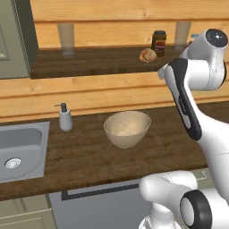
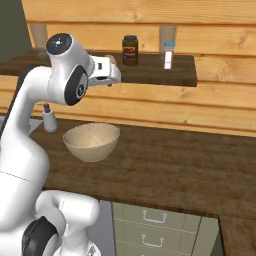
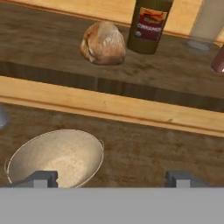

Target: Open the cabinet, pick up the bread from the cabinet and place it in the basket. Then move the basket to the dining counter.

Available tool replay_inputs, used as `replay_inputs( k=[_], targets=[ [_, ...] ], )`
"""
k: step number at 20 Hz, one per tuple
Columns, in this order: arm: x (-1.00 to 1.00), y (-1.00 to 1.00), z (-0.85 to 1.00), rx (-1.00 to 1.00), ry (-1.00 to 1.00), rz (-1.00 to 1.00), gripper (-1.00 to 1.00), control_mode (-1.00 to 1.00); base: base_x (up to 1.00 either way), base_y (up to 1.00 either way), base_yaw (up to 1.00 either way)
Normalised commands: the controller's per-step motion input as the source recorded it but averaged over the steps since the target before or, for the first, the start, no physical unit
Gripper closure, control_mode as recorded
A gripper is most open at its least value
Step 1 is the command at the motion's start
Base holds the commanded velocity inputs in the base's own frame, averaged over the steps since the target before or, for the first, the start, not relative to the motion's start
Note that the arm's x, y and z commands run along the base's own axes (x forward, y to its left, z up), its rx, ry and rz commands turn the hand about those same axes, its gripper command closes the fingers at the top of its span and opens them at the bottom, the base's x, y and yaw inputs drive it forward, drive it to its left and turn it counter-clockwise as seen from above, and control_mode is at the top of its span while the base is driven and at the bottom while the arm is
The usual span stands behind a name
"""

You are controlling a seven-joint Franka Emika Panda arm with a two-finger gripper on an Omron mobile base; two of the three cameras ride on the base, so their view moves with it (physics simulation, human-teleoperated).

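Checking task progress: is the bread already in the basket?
No, the bread sits on the cabinet shelf beside the dark jar, while the basket below holds nothing.

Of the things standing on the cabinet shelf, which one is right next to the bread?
The dark brown jar with the red label. It stands just beside the bread, while the clear glasses and the small white bottle stand farther along the shelf.

White arm (image 1: 210, 147), dark joints, rounded links

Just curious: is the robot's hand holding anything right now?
No. Its jaws stand wide open and empty, above the basket; the bread sits untouched on the shelf.
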Motion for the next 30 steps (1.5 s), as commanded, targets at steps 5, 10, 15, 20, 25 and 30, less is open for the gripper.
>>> replay_inputs(
  k=[5,10,15,20,25,30],
  targets=[
    [0.46,0.00,0.23,0.09,0.00,0.02,-1.00,-1.00,0.00,0.00,0.00],
    [0.20,0.03,0.48,0.21,0.00,0.00,-1.00,-1.00,0.00,0.00,0.00],
    [0.49,0.24,0.04,0.13,0.04,-0.02,-1.00,-1.00,0.00,0.00,0.00],
    [0.61,0.04,0.10,0.06,0.07,-0.01,-1.00,-1.00,0.00,0.00,0.00],
    [0.58,-0.01,0.05,0.00,0.01,0.03,-1.00,-1.00,0.00,0.00,0.00],
    [0.51,0.00,0.00,-0.06,0.03,0.15,-1.00,-1.00,0.00,0.00,0.00]
  ],
)
